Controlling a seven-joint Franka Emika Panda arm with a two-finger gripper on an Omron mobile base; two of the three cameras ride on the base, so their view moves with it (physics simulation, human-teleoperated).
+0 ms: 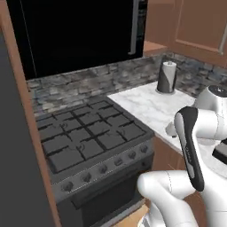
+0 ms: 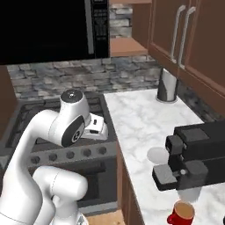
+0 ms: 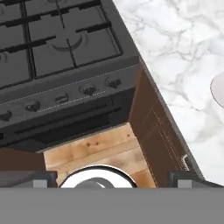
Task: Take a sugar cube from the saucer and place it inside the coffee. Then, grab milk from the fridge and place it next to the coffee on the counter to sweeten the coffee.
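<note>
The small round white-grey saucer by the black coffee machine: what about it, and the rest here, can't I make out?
- Small round white-grey saucer: right base view, too small to tell whether a sugar cube lies on it; hand view, cut off by the right edge.
- Small red cylindrical cup of coffee: cut by the bottom edge.
- White marble counter: partly hidden behind the black coffee machine.

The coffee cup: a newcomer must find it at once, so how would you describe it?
Start at the marble counter right of the stove. Near its front edge, below the black coffee machine, stands the cup: small, red, handled, filled with brown coffee, unlike the pale saucer behind.
</note>
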